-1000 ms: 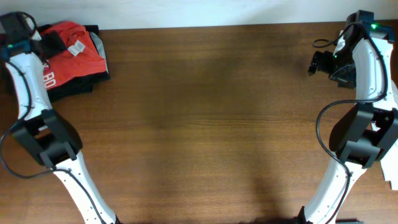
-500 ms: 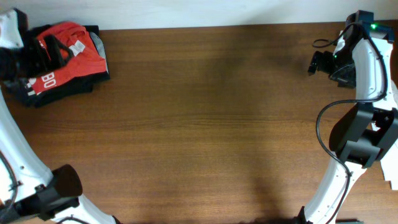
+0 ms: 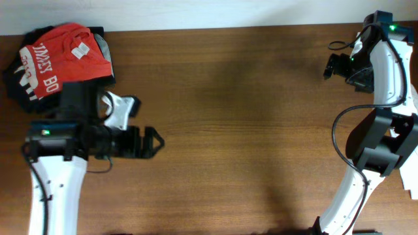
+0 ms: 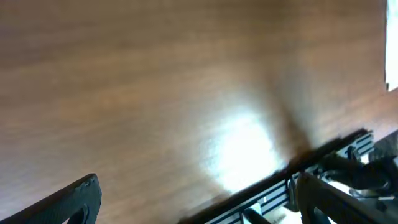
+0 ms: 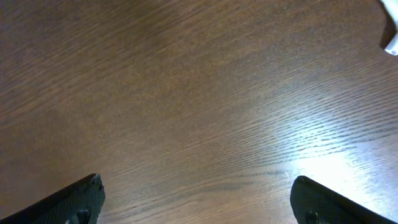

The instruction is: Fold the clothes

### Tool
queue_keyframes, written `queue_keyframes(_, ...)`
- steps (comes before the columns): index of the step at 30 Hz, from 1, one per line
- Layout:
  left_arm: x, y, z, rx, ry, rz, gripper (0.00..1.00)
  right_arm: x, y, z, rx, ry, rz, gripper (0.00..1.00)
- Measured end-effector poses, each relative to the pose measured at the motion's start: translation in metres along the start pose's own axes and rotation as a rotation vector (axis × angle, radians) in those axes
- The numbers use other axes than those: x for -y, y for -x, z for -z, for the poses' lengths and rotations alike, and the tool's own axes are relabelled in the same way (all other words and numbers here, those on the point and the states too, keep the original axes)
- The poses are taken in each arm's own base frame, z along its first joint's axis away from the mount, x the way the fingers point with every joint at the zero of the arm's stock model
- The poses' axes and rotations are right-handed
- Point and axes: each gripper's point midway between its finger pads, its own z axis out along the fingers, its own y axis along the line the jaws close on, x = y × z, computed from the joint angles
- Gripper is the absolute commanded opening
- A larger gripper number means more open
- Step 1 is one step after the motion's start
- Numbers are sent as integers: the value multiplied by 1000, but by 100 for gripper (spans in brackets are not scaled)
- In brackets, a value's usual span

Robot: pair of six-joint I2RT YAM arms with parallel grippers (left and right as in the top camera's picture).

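Observation:
The clothes lie in a pile at the table's far left corner: a red-orange T-shirt [image 3: 62, 55] with white lettering on top of a black garment [image 3: 23, 91], with a bit of grey-white cloth at the right side. My left gripper [image 3: 155, 141] is open and empty over bare wood, below and to the right of the pile. Its fingers [image 4: 196, 199] show far apart in the left wrist view. My right gripper [image 3: 328, 67] is open and empty at the far right, its fingers [image 5: 199, 199] wide over bare wood. No cloth shows in either wrist view.
The brown wooden table [image 3: 235, 130] fills the overhead view. The left wrist view shows the table's edge and a metal frame [image 4: 323, 180] at the lower right. A black cable [image 3: 336, 46] hangs by the right arm.
My left arm has swung away from the pile, from the far left corner down and right over the bare table. The red shirt now lies uncovered. The right arm has not moved.

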Motion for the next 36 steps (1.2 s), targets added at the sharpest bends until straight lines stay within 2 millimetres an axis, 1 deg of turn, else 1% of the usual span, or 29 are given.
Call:
queue_keyframes(2, -4, -21, -20, -83, -11, 26, 99, 0, 0, 0, 0, 0, 0, 99)
queue_keyframes(3, -6, -30, -27, -117, -14, 40, 99, 0, 0, 0, 0, 1, 0, 99)
queue_keyframes(4, -7, -34, -30, -130, -14, 48, 99, 0, 0, 0, 0, 1, 0, 99)
queue_keyframes(6, -8, -34, -31, -130, -13, 50, 99, 0, 0, 0, 0, 1, 0, 99)
queue_keyframes(8, -9, -27, -32, -102, -12, 34, 99, 0, 0, 0, 0, 1, 0, 99)
queue_keyframes(9, -10, -12, -33, -42, -8, -22, 99, 0, 0, 0, 0, 1, 0, 99)
queue_keyframes(11, -10, 6, -38, 27, -5, -118, 99, 0, 0, 0, 1, 1, 0, 99)
queue_keyframes(12, -7, 24, -44, 113, 0, -224, 99, 0, 0, 0, -1, 0, 0, 99)
queue_keyframes(13, -4, 31, -53, 155, -2, -292, 99, 0, 0, 0, 0, 1, 0, 99)
queue_keyframes(15, -2, 28, -76, 218, -8, -398, 99, 0, 0, 0, 1, 1, 0, 99)
queue_keyframes(16, -3, 30, -81, 266, -7, -427, 99, 0, 0, 0, 1, -1, 0, 99)
queue_keyframes(17, -4, 34, -84, 364, 8, -484, 99, 0, 0, 0, 0, -1, 1, 99)
queue_keyframes(18, -5, 32, -85, 401, 13, -505, 99, 0, 0, 0, 0, 0, 0, 99)
queue_keyframes(19, -4, 32, -83, 476, 22, -540, 99, 0, 0, 0, 0, 0, 0, 99)
queue_keyframes(20, -2, 27, -80, 576, 35, -590, 99, 0, 0, 0, 0, 1, 0, 99)
queue_keyframes(22, 2, 21, -69, 714, 53, -654, 99, 0, 0, 0, 1, 1, 0, 99)
queue_keyframes(24, 5, 8, -59, 812, 73, -696, 99, 0, 0, 0, -1, 1, 0, 99)
queue_keyframes(26, 4, 5, -51, 901, 109, -721, 99, 0, 0, 0, 0, 2, 0, 99)
queue_keyframes(27, 2, 2, -50, 926, 122, -727, 99, 0, 0, 0, -1, 1, 0, 99)
queue_keyframes(28, -4, -4, -49, 976, 158, -729, 99, 0, 0, 0, -1, 1, 0, 99)
queue_keyframes(29, -9, -6, -47, 1002, 179, -727, 99, 0, 0, 0, 1, 1, 0, 99)
queue_keyframes(31, -28, -11, -44, 1047, 251, -691, 99, 0, 0, 0, 0, 1, 0, 99)
queue_keyframes(32, -33, -12, -42, 1064, 272, -683, 99, 0, 0, 0, 0, 1, 0, 99)
queue_keyframes(36, -41, -12, -27, 1129, 337, -672, 99, 0, 0, 0, -1, 1, 0, 99)
